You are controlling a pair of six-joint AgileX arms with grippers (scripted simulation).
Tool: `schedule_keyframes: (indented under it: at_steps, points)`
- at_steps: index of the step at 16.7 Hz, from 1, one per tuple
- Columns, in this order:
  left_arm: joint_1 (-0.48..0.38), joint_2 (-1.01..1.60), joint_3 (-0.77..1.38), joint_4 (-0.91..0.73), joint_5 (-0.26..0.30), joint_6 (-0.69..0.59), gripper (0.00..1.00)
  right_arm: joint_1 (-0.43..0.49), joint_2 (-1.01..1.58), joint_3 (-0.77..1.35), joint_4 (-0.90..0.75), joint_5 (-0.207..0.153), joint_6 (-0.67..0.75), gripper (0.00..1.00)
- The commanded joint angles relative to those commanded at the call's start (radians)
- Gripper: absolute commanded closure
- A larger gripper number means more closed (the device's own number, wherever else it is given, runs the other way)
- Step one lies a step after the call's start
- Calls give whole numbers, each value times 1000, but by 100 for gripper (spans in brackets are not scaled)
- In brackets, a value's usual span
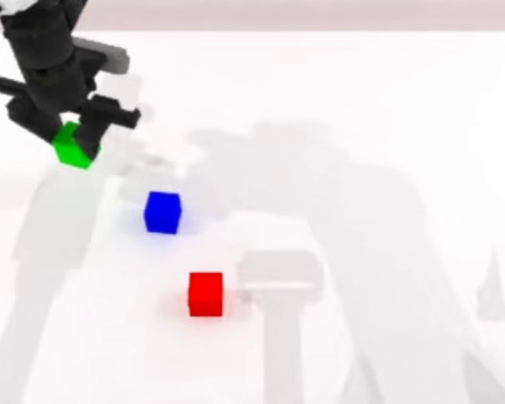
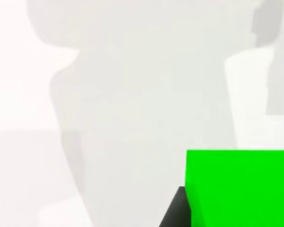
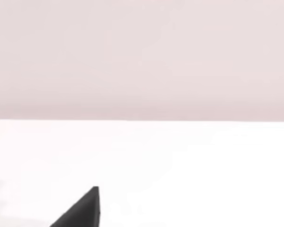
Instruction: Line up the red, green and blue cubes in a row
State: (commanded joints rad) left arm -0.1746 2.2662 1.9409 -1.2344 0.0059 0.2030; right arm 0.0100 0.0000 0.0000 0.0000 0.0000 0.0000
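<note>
Left tool at the green cube, far left of the tabletop.

The left tool [image 1: 67, 135] straddled the green cube [image 1: 72, 148], apparently clamped on it. The blue cube [image 1: 162, 211] sat near it toward the middle, the red cube [image 1: 205, 294] beyond, on the white tabletop [image 1: 387, 101]. The right tool's state could not be told.
</note>
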Motion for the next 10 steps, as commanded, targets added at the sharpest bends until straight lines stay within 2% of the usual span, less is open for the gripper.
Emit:
schedule_keyframes:
  at_steps: [4,10]
  points:
    - [-132,-15,-16,-7,-4,-189,100,0,0,0,0,0,0,0]
    - [-425,-73,-89,-14,-9,-704,100,0,0,0,0,0,0,0]
